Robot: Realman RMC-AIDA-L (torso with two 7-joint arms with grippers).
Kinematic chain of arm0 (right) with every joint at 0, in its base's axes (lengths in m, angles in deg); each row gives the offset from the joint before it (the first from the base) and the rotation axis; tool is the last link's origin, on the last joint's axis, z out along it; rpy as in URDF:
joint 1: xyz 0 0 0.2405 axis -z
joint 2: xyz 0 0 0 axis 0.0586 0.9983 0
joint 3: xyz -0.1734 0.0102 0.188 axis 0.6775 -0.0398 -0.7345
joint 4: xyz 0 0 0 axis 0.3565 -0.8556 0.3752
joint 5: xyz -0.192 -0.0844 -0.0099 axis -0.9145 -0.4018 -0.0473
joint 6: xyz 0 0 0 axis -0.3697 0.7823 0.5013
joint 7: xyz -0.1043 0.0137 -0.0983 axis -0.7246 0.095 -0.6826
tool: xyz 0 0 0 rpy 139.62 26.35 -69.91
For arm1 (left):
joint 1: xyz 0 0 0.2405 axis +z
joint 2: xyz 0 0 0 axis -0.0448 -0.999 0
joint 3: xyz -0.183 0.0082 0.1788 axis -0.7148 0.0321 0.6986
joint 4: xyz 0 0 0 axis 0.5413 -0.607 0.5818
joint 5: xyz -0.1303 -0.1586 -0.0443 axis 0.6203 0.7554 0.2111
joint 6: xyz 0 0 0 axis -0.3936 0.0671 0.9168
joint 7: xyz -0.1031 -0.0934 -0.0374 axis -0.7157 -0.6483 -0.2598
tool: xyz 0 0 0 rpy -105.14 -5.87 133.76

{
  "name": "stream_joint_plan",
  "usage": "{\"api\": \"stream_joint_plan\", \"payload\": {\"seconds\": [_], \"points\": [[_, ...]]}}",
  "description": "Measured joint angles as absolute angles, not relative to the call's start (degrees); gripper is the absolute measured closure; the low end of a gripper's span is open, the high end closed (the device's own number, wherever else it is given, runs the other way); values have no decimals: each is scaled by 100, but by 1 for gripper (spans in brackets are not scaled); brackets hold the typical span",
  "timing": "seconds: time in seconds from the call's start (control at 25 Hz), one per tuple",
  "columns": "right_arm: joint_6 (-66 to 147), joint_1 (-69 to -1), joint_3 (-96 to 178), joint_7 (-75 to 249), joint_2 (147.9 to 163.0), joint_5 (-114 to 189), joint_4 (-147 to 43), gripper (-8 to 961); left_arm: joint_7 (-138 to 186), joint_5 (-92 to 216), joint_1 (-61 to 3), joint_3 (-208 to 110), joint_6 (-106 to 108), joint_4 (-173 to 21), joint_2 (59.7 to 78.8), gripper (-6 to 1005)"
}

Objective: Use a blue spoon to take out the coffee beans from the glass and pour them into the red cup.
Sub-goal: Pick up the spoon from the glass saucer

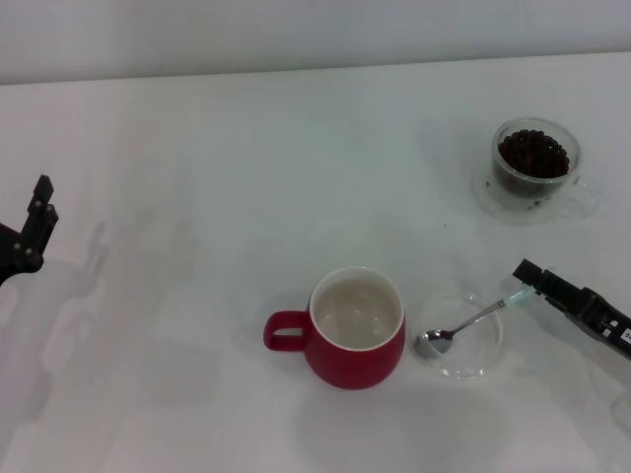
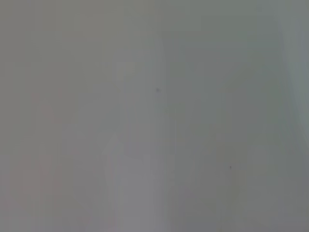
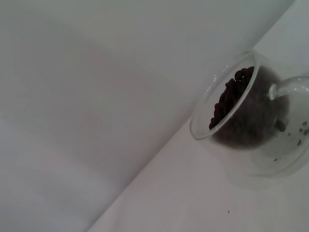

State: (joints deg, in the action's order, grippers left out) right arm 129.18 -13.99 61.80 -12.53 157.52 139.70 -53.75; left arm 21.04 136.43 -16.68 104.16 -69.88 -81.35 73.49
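My right gripper is part open at the blue spoon's handle, bowl resting in the glass dish, ready to lift it toward the far glass.

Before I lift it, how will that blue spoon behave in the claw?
The blue spoon looks stiff and light. Its thin handle may pivot or slip in the right claw, which is at its tip. Its bowl rests in the clear dish, so dragging could shift that dish toward the red cup.

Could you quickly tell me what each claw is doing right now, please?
Left claw: parked at the table's left edge, holding nothing; open or closed cannot be told.
Right claw: part open at the blue spoon.
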Motion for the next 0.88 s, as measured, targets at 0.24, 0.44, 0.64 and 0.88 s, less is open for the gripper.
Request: {"api": "stream_joint_plan", "payload": {"seconds": [0.24, 0.44, 0.64, 0.88], "points": [[12865, -1377, 6186, -1293, 15752, 13963, -5375, 517, 2104, 13643, -1677, 10416, -6961, -8135, 7349, 392], [12823, -1358, 6187, -1300, 15750, 13959, -5375, 517, 2104, 13643, -1680, 10416, -6953, -8135, 7349, 392], [12830, -1335, 6187, -1307, 15744, 13955, -5375, 518, 2104, 13643, -1689, 10416, -6918, -8135, 7349, 392], [12859, -1336, 6187, -1310, 15746, 13955, -5381, 518, 2104, 13643, -1694, 10416, -6915, -8135, 7349, 392]]}}
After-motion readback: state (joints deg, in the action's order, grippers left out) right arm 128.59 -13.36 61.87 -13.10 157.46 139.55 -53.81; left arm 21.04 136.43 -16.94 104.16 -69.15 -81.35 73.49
